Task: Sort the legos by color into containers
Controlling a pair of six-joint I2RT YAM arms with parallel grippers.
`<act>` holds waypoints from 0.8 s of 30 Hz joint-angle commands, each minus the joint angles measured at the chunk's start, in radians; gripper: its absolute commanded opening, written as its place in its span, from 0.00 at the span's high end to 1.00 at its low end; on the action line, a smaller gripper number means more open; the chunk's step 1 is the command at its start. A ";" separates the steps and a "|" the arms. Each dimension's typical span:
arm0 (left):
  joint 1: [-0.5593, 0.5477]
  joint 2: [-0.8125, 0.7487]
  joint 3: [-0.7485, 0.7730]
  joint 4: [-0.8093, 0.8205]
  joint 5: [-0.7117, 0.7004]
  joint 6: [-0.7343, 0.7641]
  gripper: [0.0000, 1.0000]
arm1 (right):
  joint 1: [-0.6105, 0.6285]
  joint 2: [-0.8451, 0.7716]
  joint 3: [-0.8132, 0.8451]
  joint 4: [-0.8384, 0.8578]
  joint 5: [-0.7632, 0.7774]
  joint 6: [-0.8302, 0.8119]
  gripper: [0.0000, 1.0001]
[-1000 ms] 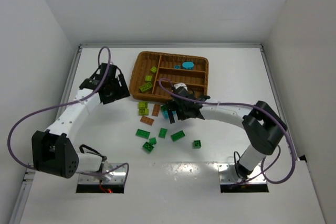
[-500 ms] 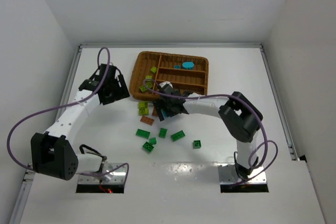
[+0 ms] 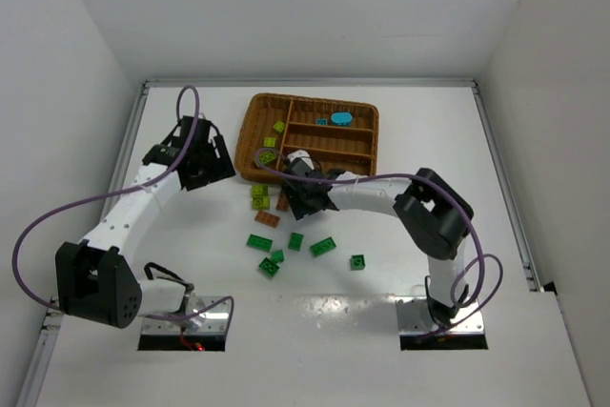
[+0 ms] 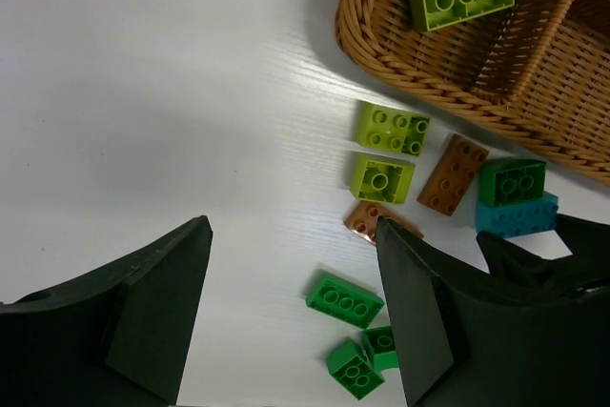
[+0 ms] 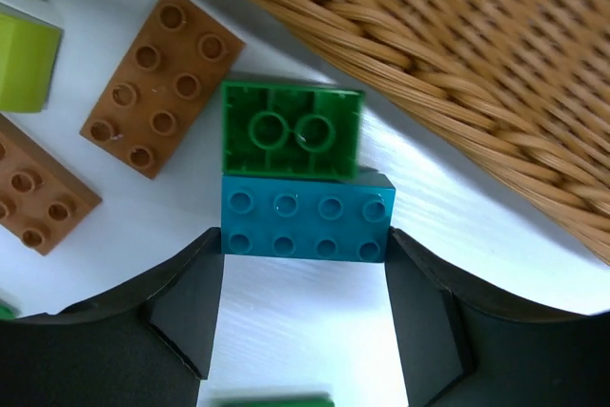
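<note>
Wicker, brown and woven, forms the tray (image 5: 477, 73), the largest thing on the tabletop (image 3: 429, 121), and every place is given from it. Off the tray's left corner the left fingers (image 4: 157, 302) are held wide apart over bare surface, with nothing between them. Just outside the tray's near wall the right fingers (image 5: 186, 316) are set on either side of the cyan brick (image 5: 305, 221), one tip at each short end. They have closed on it. Only the half of the brick farther from the tray lies between the tips. Its other long side is pressed against a dark green brick (image 5: 291, 131), which lies between it and the tray wall. Two brown bricks (image 5: 162, 78) lie just beside these, along the same wall. The cyan brick is judged to be light, rigid and not fragile, with smooth plastic sides that may slip under a shallow pinch. The short ends are judged the best hold, since one long side is blocked. A deeper seat between the fingers would be safer, and the green brick may be dragged along.
</note>
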 commanded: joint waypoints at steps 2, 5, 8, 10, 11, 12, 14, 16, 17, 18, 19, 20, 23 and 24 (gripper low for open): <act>0.012 -0.030 0.006 -0.001 0.006 0.010 0.24 | 0.002 -0.120 0.031 -0.035 0.081 0.019 0.43; 0.012 -0.030 0.016 -0.001 0.026 0.010 0.24 | -0.018 -0.189 0.031 -0.075 0.114 0.019 0.43; 0.012 -0.030 0.029 -0.001 0.026 0.020 0.24 | -0.067 -0.224 0.094 -0.106 0.153 0.010 0.43; 0.012 -0.030 0.038 -0.001 0.038 0.020 0.24 | -0.101 -0.215 0.137 -0.118 0.162 0.010 0.43; 0.012 -0.030 0.052 0.011 0.055 0.020 0.24 | -0.137 -0.194 0.160 -0.118 0.162 0.010 0.43; 0.012 -0.003 0.070 0.011 0.070 0.009 0.24 | -0.154 -0.177 0.205 -0.118 0.153 -0.002 0.43; 0.012 0.016 0.084 0.020 0.095 0.009 0.24 | -0.213 -0.134 0.293 -0.118 0.153 -0.012 0.43; 0.012 0.036 0.095 0.020 0.104 0.000 0.24 | -0.250 -0.051 0.364 -0.107 0.112 -0.023 0.43; 0.012 0.036 0.095 0.020 0.104 0.000 0.24 | -0.263 -0.014 0.458 -0.116 0.111 -0.032 0.43; 0.012 0.045 0.095 0.020 0.104 0.000 0.24 | -0.276 0.021 0.508 -0.139 0.111 -0.041 0.43; 0.012 0.045 0.095 0.020 0.104 0.000 0.24 | -0.291 0.090 0.554 -0.139 0.102 -0.041 0.43; 0.012 0.045 0.095 0.020 0.094 0.000 0.24 | -0.300 0.119 0.639 -0.149 0.102 -0.050 0.43; 0.012 0.045 0.095 0.020 0.084 0.000 0.24 | -0.336 0.248 0.814 -0.176 0.069 -0.050 0.43; 0.012 0.056 0.095 0.020 0.084 0.000 0.24 | -0.345 0.280 0.859 -0.185 0.047 -0.050 0.43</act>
